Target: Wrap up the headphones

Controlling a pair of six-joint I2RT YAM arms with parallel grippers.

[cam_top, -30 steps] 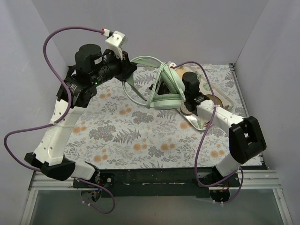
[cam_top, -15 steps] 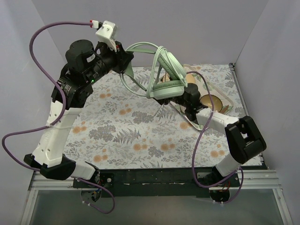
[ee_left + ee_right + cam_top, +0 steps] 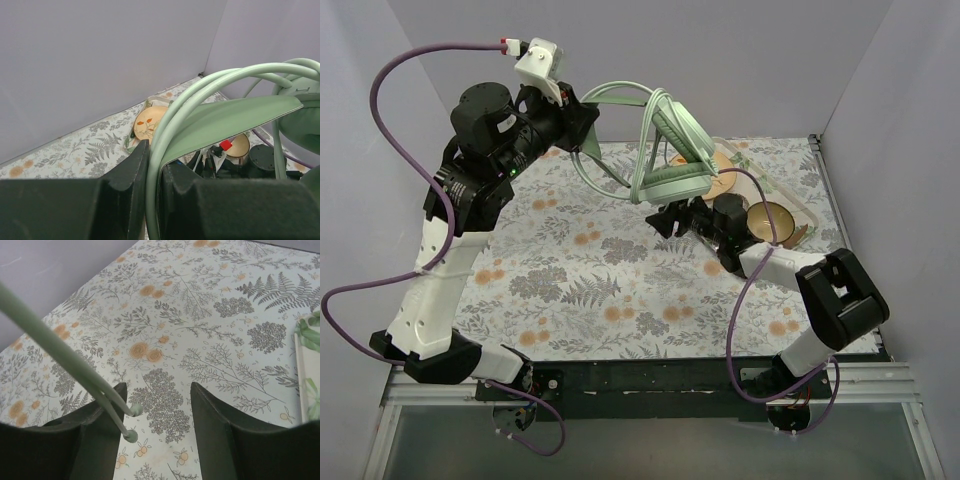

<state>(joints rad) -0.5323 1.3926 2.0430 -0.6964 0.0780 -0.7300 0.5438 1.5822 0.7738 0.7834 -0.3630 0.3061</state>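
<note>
The pale mint-green headphones [image 3: 672, 172] hang in the air above the back of the table. My left gripper [image 3: 586, 122] is shut on their headband [image 3: 175, 107], which runs up between my fingers [image 3: 154, 150]. One ear cup [image 3: 302, 117] shows at the right of the left wrist view. The headband's thin green frame curves down below the left gripper. My right gripper [image 3: 662, 218] is open and empty, low under the headphones. In the right wrist view [image 3: 159, 392], two thin green strands with round ends [image 3: 133, 421] hang beside its left finger.
A tray [image 3: 802, 205] at the back right holds a patterned plate [image 3: 149, 123] and a gold cup [image 3: 767, 217]. Grey walls close in the back and both sides. The floral cloth [image 3: 600, 290] covers the table.
The left gripper has raised the headphones higher and a little left. The right gripper has dropped away from the ear cups, low over the cloth.
</note>
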